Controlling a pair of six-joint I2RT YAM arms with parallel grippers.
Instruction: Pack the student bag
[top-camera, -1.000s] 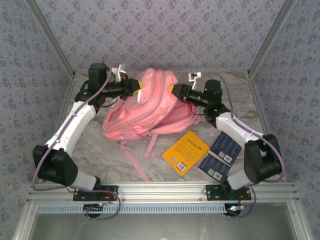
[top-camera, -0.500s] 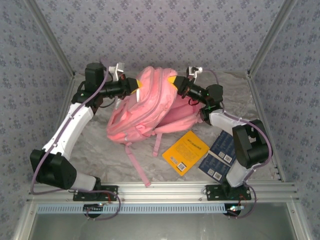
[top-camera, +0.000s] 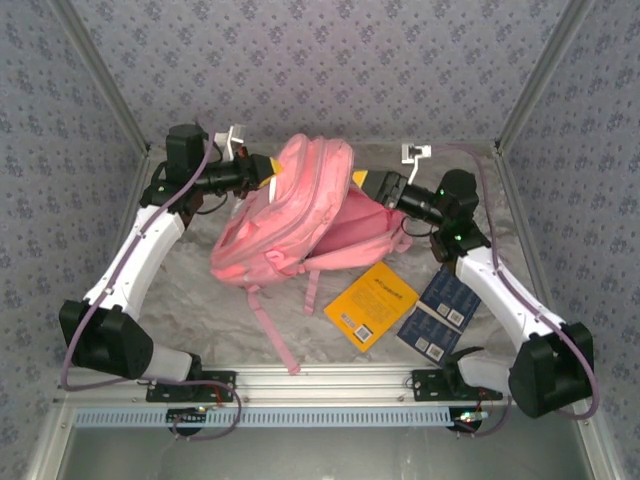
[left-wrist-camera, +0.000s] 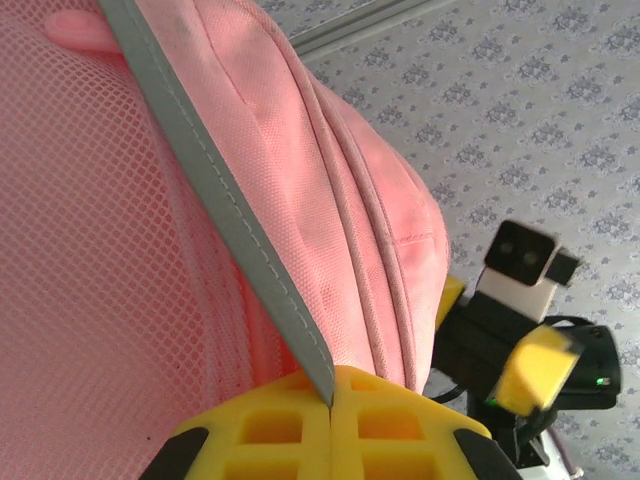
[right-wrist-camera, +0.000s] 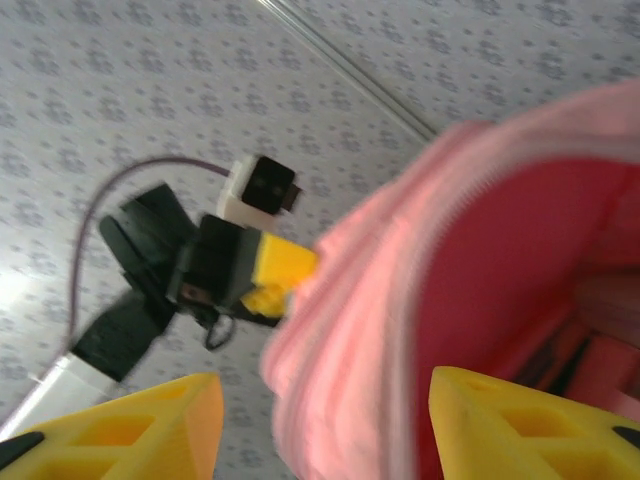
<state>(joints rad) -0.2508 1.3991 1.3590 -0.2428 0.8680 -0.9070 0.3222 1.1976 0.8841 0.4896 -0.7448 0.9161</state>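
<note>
Swinging its elbow out to the right since a second ago, the right arm has drawn its right hand (top-camera: 365, 182) back a little from the student bag (top-camera: 290, 215), and its fingers now stand well apart, gripping nothing. The left hand (left-wrist-camera: 330, 385) is clamped on a grey trim strip at the bag's upper edge, probably to hold that side up so the mouth stays open. The bag lies in the middle of the surface (top-camera: 200, 300), its top raised between the two hands and its straps trailing toward the near edge. From the right wrist, the open pink rim and darker inside sit just ahead of the parted fingers. A yellow book (top-camera: 371, 304) and two blue booklets (top-camera: 440, 310) wait beside the bag, unpacked.
</note>
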